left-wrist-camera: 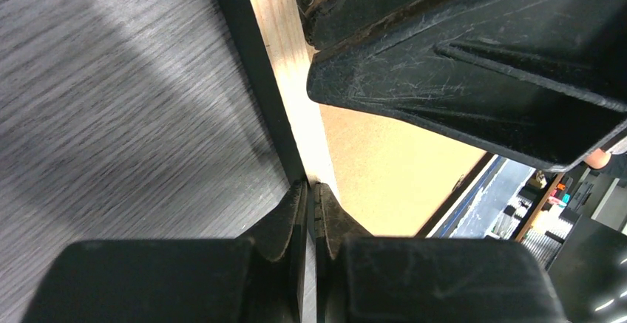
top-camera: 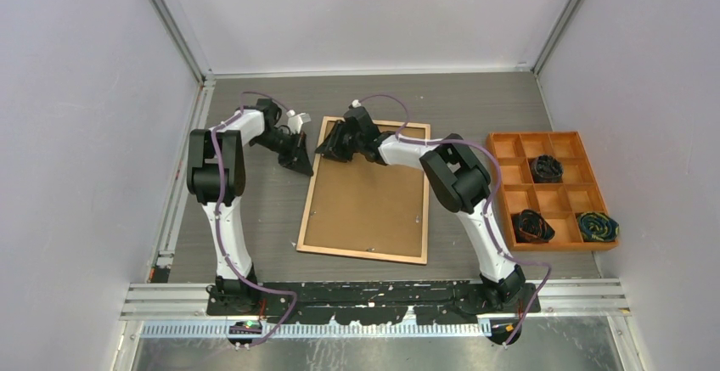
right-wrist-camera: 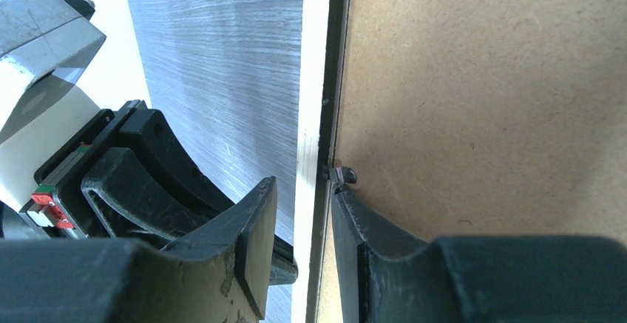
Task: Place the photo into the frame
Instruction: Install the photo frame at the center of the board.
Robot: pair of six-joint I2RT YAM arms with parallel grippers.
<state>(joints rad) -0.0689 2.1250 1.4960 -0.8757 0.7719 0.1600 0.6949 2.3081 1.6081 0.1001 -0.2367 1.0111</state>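
The frame (top-camera: 361, 255) lies back-up in the middle of the table, its light wood rail around the brown backing board (top-camera: 365, 197). The photo does not show in any view. My left gripper (top-camera: 299, 164) is at the frame's left rail. In the left wrist view its jaws (left-wrist-camera: 311, 187) are shut, tips at the wood rail (left-wrist-camera: 285, 57). My right gripper (top-camera: 333, 148) is just beside it and open (right-wrist-camera: 303, 186). It straddles the rail (right-wrist-camera: 314, 57), one finger outside and one on the board (right-wrist-camera: 480, 101) at a small metal tab (right-wrist-camera: 343, 174).
An orange compartment tray (top-camera: 509, 186) stands at the right, with dark coiled items in three compartments. Walls enclose the table on the left, back and right. The two grippers are very close together at the frame's left rail.
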